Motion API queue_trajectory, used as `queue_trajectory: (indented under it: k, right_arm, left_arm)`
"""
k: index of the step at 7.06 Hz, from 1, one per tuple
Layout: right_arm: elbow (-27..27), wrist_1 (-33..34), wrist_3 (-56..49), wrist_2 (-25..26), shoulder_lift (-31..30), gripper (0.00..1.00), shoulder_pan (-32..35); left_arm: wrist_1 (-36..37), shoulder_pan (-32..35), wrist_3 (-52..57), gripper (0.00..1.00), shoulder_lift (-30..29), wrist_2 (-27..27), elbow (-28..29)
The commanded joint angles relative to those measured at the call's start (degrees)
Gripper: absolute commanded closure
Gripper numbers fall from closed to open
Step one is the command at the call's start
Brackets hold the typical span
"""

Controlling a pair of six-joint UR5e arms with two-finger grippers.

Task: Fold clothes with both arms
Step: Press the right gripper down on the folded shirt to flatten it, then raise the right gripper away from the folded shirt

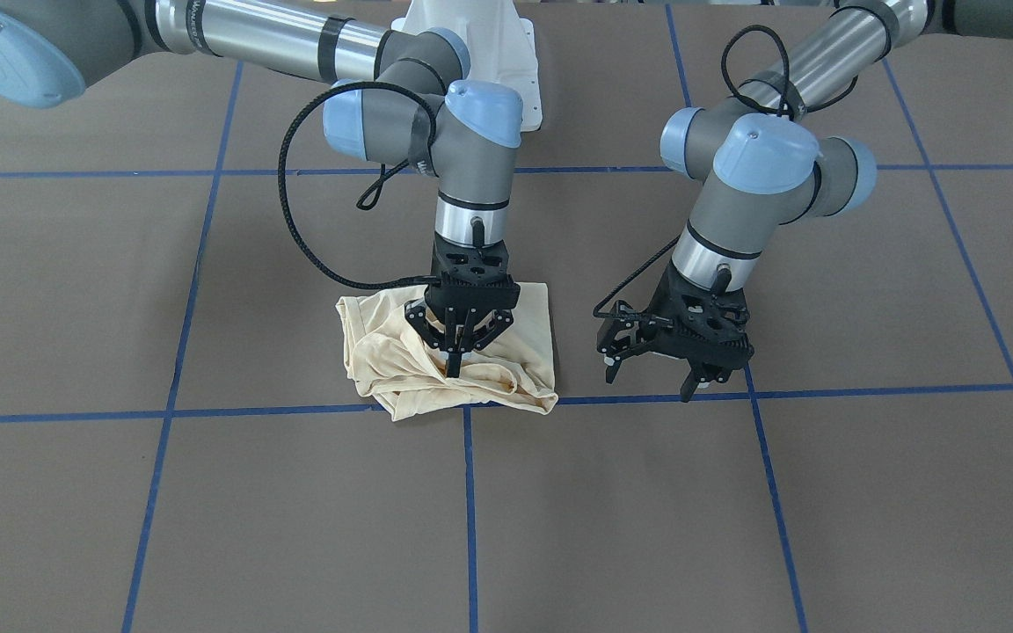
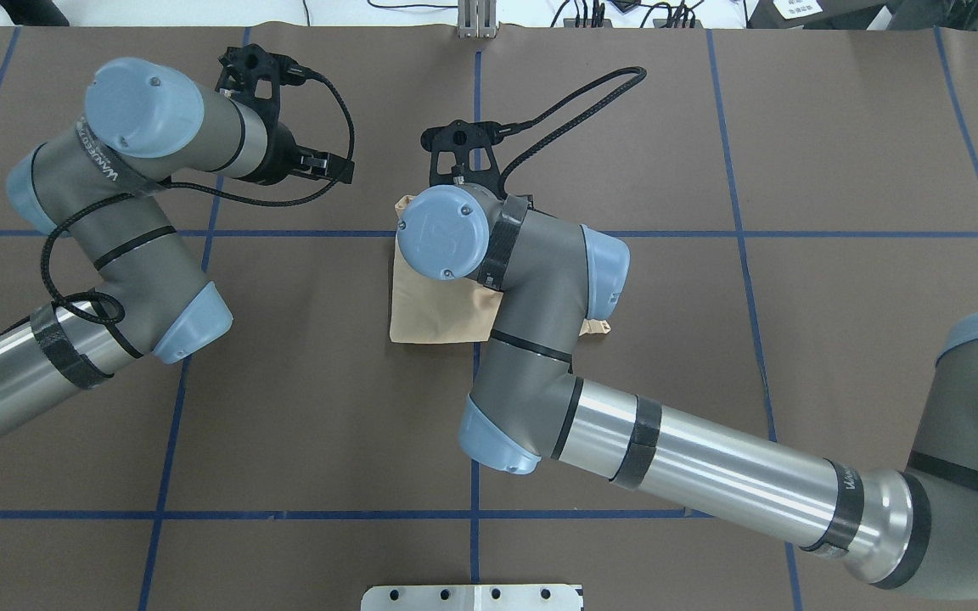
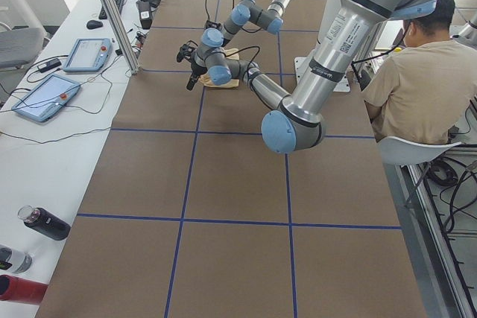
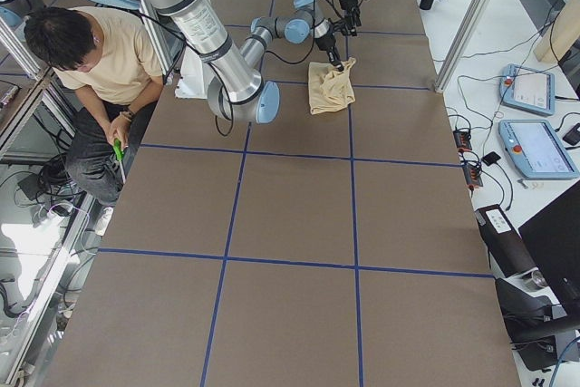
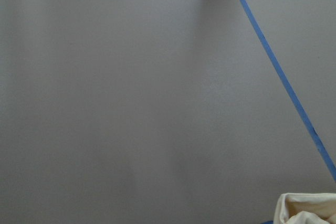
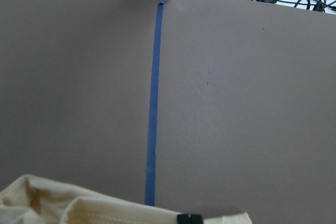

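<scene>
Pale cream-yellow thin cloth T-shirt (image 1: pixel 383 352): small rumpled folded bundle on brown paper-covered table (image 1: pixel 647 527), at blue tape crossing (image 1: pixel 470 406) | right black two-finger end effector (image 1: pixel 455 356): pinched onto bundle's top fold | left black two-finger end effector (image 1: pixel 650 374): fingers apart, beside the cloth, not touching it.

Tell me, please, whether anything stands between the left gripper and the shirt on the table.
Nothing visible does. The open left gripper hovers beside the T-shirt, with only bare brown table cover between them. The right gripper is closed on the fabric from above, not in that gap.
</scene>
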State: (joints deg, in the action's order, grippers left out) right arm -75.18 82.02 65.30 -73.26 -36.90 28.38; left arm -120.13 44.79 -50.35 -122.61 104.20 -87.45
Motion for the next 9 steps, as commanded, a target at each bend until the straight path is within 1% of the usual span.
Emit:
queue_trajectory:
  k: [1, 2, 3, 4, 5, 6, 7, 8, 9]
  right_arm:
    - [9.2, -13.5, -1.6, 0.1, 2.2, 0.11, 2.4]
    - [9.4, -13.6, -1.2, -1.9, 4.4, 0.00, 3.5]
    - [9.1, -13.1, -0.9, -7.2, 5.4, 0.00, 4.6]
    - [7.6, -10.3, -0.5, -7.9, 5.5, 0.00, 4.5]
    - [3.7, -3.4, 1.6, -7.9, 5.1, 0.00, 3.5]
    - [-1.1, 4.8, 5.8, -8.6, 4.5, 0.00, 1.4]
    - [-5.9, 9.5, 8.9, -8.6, 2.1, 0.00, -0.8]
    - [-7.9, 9.9, 12.6, -7.9, -1.3, 0.01, -2.3]
    - [-7.9, 9.6, 13.5, -6.0, -2.5, 0.08, -3.1]
  left_arm:
    - [0.1, 0.0, -1.1, 0.00, 0.9, 0.0, -1.0]
    - [0.1, 0.0, -1.2, 0.00, 1.4, 0.0, -1.5]
    - [0.0, 0.0, -1.2, 0.00, 1.5, 0.0, -1.5]
    - [0.0, 0.0, -1.1, 0.00, 1.5, 0.0, -1.5]
    - [0.1, -0.1, -1.1, 0.00, 1.5, 0.0, -1.5]
    - [0.0, -0.1, -1.1, 0.00, 1.5, 0.0, -1.5]
    - [0.0, -0.1, -1.1, 0.00, 1.5, 0.0, -1.5]
    - [0.0, -0.1, -1.1, 0.00, 1.5, 0.0, -1.5]
    - [0.0, -0.1, -1.1, 0.00, 1.5, 0.0, -1.5]
